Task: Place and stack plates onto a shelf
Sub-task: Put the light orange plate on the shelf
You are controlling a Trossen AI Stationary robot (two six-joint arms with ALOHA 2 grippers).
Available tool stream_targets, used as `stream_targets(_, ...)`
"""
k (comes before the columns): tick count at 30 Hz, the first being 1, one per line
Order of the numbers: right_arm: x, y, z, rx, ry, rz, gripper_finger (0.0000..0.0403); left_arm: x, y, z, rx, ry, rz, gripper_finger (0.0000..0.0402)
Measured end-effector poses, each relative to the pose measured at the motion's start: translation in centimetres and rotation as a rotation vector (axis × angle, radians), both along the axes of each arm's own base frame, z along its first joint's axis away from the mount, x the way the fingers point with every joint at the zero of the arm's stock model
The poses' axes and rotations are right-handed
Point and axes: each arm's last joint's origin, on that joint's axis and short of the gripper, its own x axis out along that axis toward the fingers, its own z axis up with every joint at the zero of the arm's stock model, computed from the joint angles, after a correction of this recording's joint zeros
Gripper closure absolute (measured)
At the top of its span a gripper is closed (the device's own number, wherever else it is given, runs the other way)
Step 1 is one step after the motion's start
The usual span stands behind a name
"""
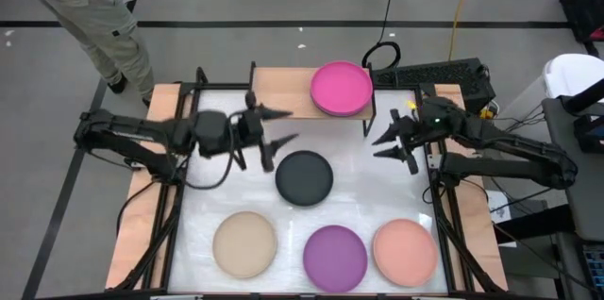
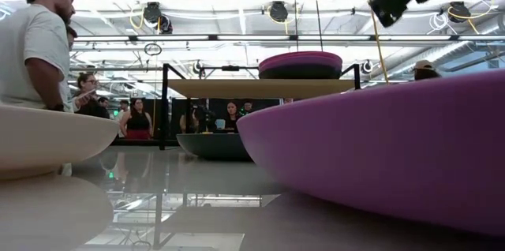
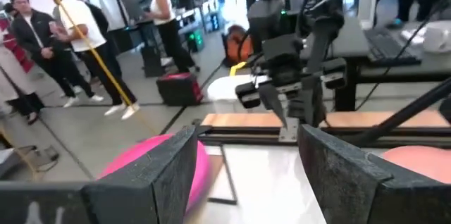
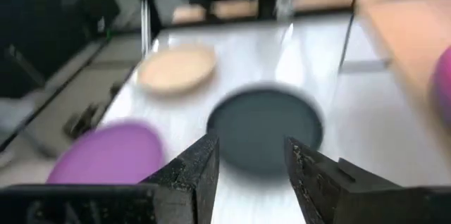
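**Both grippers empty and spread, four plates loose on the table**

While the shelf point(image 1: 283, 88) carries a stack at its right end, magenta pink plate point(image 1: 341, 88) on top, its left half is bare wood. In the low view that stack point(image 2: 301, 65) shows a dark layer under the pink one; how many plates are in it I can't tell from here.

Landmark = dark grey plate point(image 1: 304, 176), mid-table, just in front of the shelf.
- left gripper point(image 1: 279, 127): up and to the left of the dark grey plate, between it and the shelf's front edge, fingers spread apart, holding nothing. Its wrist view looks across at the other arm, pink plate point(image 3: 151, 160) low behind its left finger.
- right gripper point(image 1: 385, 141): to the right of the dark grey plate, beside the shelf's right leg, fingers apart, holding nothing. Its wrist view has the dark grey plate point(image 4: 265, 127) straight ahead between the fingers point(image 4: 190, 168).
- beige plate point(image 1: 244, 243): front-left of the dark grey plate, apart from it.
- purple plate point(image 1: 335, 258): directly in front of it, near the table's front edge.
- salmon-peach plate point(image 1: 405, 251): front-right, just beside the purple plate.

A person point(image 1: 90, 8) stands off the table's far-left corner.
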Motion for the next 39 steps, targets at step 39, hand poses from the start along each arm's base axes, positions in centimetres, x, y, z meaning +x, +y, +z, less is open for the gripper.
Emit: stream_targets(39,1.7,11.6,-12.8,0.156,0.857,0.313,0.0261,-1.7,-2.7,-10.2,-0.151,-0.229,-0.061,0.0151)
